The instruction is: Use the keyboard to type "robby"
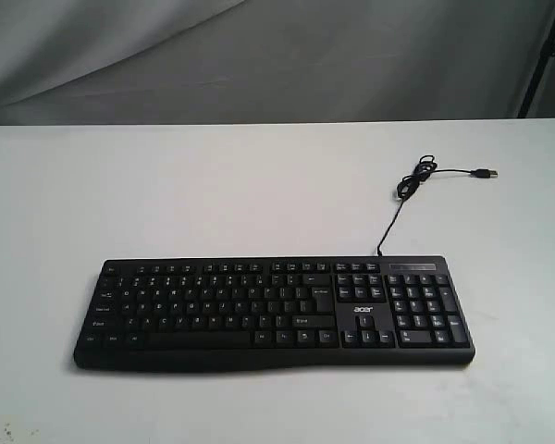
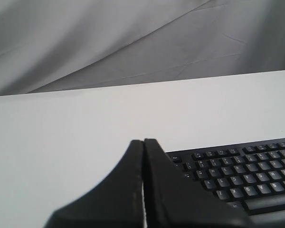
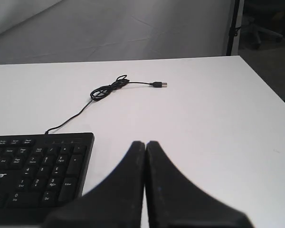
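Note:
The wide black keyboard (image 1: 273, 313) with white legends lies across the near middle of the white table (image 1: 213, 194), number pad and "acer" logo toward the right. Its thin black cable (image 1: 416, 180) coils behind the right end, the USB plug lying loose. No gripper shows in the exterior view. In the left wrist view my left gripper (image 2: 143, 142) is shut and empty, beside the keyboard's (image 2: 242, 175) Esc end. In the right wrist view my right gripper (image 3: 145, 144) is shut and empty, off the keyboard's (image 3: 35, 171) number-pad end, over bare table.
A grey cloth backdrop (image 1: 259, 55) hangs behind the table's far edge. A black stand pole (image 1: 541, 55) rises at the back right. The table's right edge (image 3: 268, 85) shows in the right wrist view, with a dark chair beyond it.

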Motion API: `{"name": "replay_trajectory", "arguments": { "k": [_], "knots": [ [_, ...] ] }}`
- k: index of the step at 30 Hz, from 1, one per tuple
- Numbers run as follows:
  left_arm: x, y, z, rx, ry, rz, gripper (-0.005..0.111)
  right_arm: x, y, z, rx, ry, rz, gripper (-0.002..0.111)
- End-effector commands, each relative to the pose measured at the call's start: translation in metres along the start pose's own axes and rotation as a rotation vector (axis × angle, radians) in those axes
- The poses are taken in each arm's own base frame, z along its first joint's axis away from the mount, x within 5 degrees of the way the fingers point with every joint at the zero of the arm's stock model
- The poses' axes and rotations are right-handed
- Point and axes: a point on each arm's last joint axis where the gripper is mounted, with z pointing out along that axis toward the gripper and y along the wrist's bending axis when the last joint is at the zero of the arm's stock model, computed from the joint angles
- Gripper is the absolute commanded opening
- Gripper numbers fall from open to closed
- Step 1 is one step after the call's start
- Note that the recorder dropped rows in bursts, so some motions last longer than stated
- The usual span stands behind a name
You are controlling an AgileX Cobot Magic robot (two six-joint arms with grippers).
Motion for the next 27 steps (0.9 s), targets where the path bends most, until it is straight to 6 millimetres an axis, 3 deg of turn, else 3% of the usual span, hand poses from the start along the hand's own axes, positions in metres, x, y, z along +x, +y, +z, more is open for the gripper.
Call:
{"name": "replay_trajectory", "arguments": {
  "k": [1, 9, 17, 23, 27],
  "knots": [
    [0.001, 0.0, 0.0, 0.005, -0.005, 0.003, 0.0, -0.003, 0.0, 0.0, 0.005, -0.041, 0.003, 0.0],
    [0.001, 0.0, 0.0, 0.005, -0.005, 0.003, 0.0, -0.028, 0.0, -0.005, -0.003, -0.327, 0.002, 0.0],
    [0.001, 0.0, 0.0, 0.005, -0.005, 0.003, 0.0, -0.037, 0.001, -0.008, -0.008, -0.429, 0.006, 0.0],
    [0.001, 0.0, 0.0, 0.005, -0.005, 0.003, 0.0, -0.062, -0.003, -0.025, -0.086, -0.762, 0.317, 0.0],
    [0.001, 0.0, 0.0, 0.005, -0.005, 0.003, 0.0, -0.069, -0.004, -0.033, -0.131, -0.877, 0.397, 0.0]
  ]
}}
